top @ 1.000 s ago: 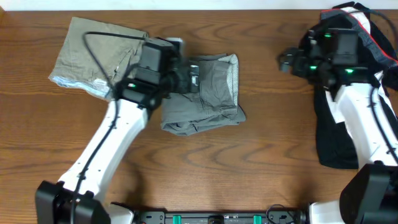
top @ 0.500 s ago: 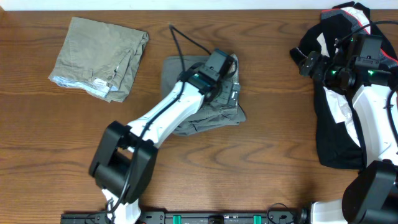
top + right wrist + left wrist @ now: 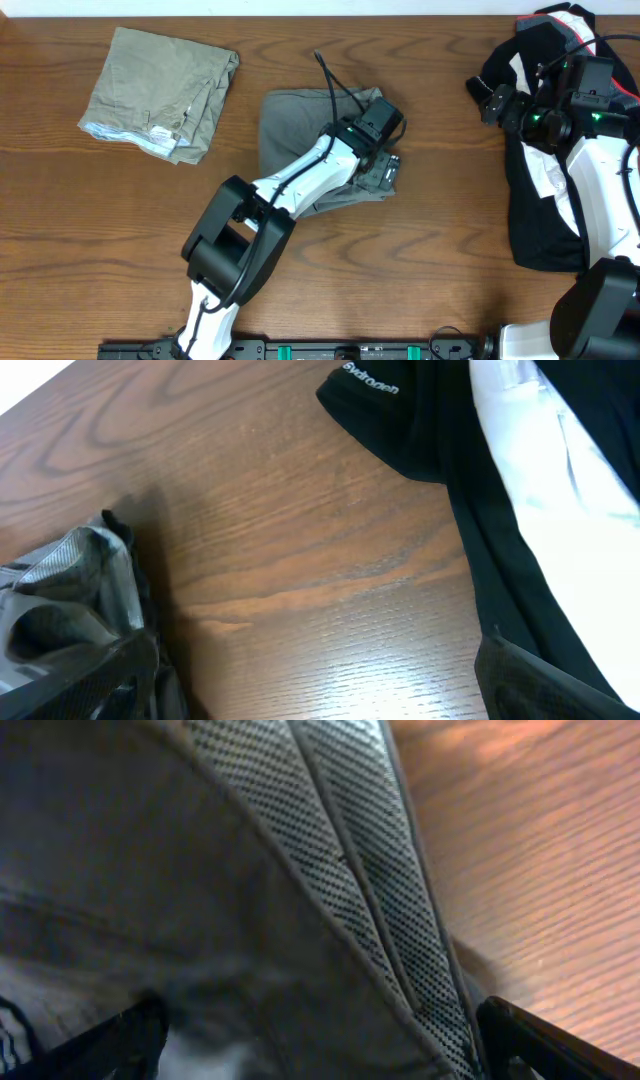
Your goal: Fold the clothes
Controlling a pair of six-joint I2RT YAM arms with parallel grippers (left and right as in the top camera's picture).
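The grey shorts (image 3: pixel 290 125) lie folded at mid-table. My left gripper (image 3: pixel 385 170) is low over their right edge, jaws wide open with grey cloth and mesh lining (image 3: pixel 350 870) between the fingertips (image 3: pixel 325 1055). Whether it touches the cloth I cannot tell. The khaki shorts (image 3: pixel 160 90) lie folded at the far left. The black top with white and red stripes (image 3: pixel 540 220) lies bunched at the right under my right arm. My right gripper (image 3: pixel 490 100) is open and empty above the left edge of the top (image 3: pixel 450 440).
The wooden table (image 3: pixel 450 250) shows between the grey shorts and the black top. The left arm's black cable (image 3: pixel 325 80) loops over the grey shorts. The table's far edge (image 3: pixel 400 14) runs along the top.
My left arm has moved right from over the middle of the grey shorts to their right edge. My right gripper shifted slightly right, then stayed still.
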